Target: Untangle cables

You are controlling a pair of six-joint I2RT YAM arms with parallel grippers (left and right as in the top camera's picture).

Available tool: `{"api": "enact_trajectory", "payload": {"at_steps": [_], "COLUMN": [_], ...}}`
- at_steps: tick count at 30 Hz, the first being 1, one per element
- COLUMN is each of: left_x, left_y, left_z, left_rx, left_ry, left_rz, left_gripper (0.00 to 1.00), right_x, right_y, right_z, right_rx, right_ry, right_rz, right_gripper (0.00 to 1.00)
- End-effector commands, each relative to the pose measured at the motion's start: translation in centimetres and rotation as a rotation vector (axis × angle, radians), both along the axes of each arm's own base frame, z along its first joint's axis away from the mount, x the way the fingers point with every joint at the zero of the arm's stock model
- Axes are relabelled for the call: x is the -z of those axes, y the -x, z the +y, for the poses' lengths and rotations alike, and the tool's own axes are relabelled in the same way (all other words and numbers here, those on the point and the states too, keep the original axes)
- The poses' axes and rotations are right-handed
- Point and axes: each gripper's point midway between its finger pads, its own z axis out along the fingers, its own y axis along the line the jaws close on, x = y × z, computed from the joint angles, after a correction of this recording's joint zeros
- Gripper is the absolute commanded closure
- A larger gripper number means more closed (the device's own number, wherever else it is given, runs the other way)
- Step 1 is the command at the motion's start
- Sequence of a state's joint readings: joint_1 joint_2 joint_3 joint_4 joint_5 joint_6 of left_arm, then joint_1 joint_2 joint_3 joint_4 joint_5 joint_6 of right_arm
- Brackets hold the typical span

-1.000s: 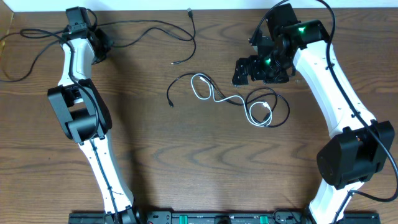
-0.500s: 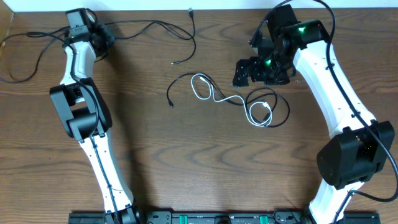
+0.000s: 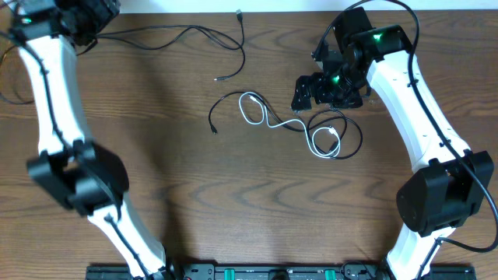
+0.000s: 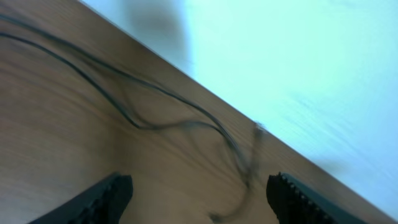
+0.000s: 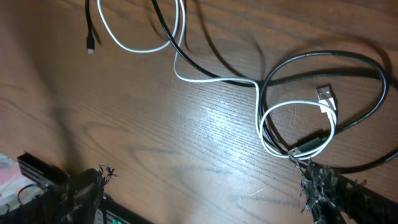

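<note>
A long black cable (image 3: 184, 31) lies along the table's back edge, one plug (image 3: 237, 13) at the rim. My left gripper (image 3: 95, 14) sits at the back left corner, and in the blurred left wrist view it (image 4: 199, 196) is open and empty above the same black cable (image 4: 155, 124). At centre, a white cable (image 3: 268, 118) lies looped across a shorter black cable (image 3: 352, 134). My right gripper (image 3: 305, 92) hovers just behind them, open. In its wrist view it (image 5: 208, 196) holds nothing, and the white cable (image 5: 261, 99) and black loop (image 5: 348, 59) lie ahead.
The table's back edge (image 3: 179, 12) meets a pale wall just behind the long cable. A thick robot wire (image 3: 8, 78) trails at the far left. Bare wood (image 3: 249, 202) spreads in front of the tangle, and a black rail (image 3: 257, 272) lines the near edge.
My left arm swung up and left to the back corner. Its jaws opened and let go of the long black cable. The right arm has not moved.
</note>
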State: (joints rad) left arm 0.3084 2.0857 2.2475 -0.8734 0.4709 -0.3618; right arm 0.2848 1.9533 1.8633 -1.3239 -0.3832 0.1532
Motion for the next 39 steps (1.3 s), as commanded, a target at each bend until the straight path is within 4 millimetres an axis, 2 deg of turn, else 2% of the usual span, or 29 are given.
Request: {"api": "enact_trajectory", "payload": {"at_steps": [1,5,10,16,19,22,23,26,28,31,33,36,37,39], "left_x": [0.8,3.9,8.2,11.2,12.0,12.6,12.7,12.7,12.7,12.7,12.7,12.7,12.7,12.7], "left_y": [3.0,7.1,10.8,12.9,14.2,14.7,14.8,14.8,14.8,14.8,14.8,14.8,14.7,14.6], "left_z": [-4.1,-7.6,-9.9,-12.4,-13.4,-13.9,-14.0,-14.2,-14.2,-14.2,-14.2,-14.2,-14.2,-14.2], "left_rx": [0.091,0.128,0.144,0.193,0.22,0.23,0.233,0.239,0.239,0.239,0.239,0.239,0.238,0.238], "left_ry": [0.087,0.139,0.058,-0.011,-0.013,-0.041,-0.056,-0.057,-0.058,-0.057,-0.057,-0.058,-0.058,-0.058], "left_rz": [0.121,0.355,0.584,0.708,0.766,0.792,0.795,0.795,0.795,0.795,0.795,0.794,0.793,0.788], "left_gripper": [0.21,0.2,0.2,0.2,0.2,0.2,0.2,0.2,0.2,0.2,0.2,0.2,0.2,0.2], "right_x": [-0.9,-0.7,0.5,2.0,3.5,5.3,6.8,9.2,10.8,13.2,14.9,15.7,15.6,14.8], "right_y": [0.0,-0.6,-1.9,-4.5,-4.4,-3.7,-3.3,-3.2,-3.2,-3.2,-3.2,-3.1,-3.1,-3.4], "right_z": [0.3,0.5,2.4,4.9,6.4,8.3,9.1,9.8,10.2,10.4,10.3,10.2,10.2,10.3], "right_rx": [-0.009,-0.072,-0.16,-0.221,-0.262,-0.301,-0.311,-0.328,-0.335,-0.326,-0.324,-0.292,-0.284,-0.274], "right_ry": [-0.015,-0.019,-0.037,0.013,-0.007,-0.057,-0.059,-0.049,-0.044,-0.035,-0.027,-0.024,-0.026,-0.032], "right_rz": [-0.028,-0.079,-0.183,-0.366,-0.394,-0.379,-0.356,-0.328,-0.31,-0.271,-0.243,-0.213,-0.212,-0.223], "right_gripper": [0.01,0.01,0.01,0.01,0.01,0.01,0.01,0.15,0.28,0.27,0.37,0.6,0.76,0.99]}}
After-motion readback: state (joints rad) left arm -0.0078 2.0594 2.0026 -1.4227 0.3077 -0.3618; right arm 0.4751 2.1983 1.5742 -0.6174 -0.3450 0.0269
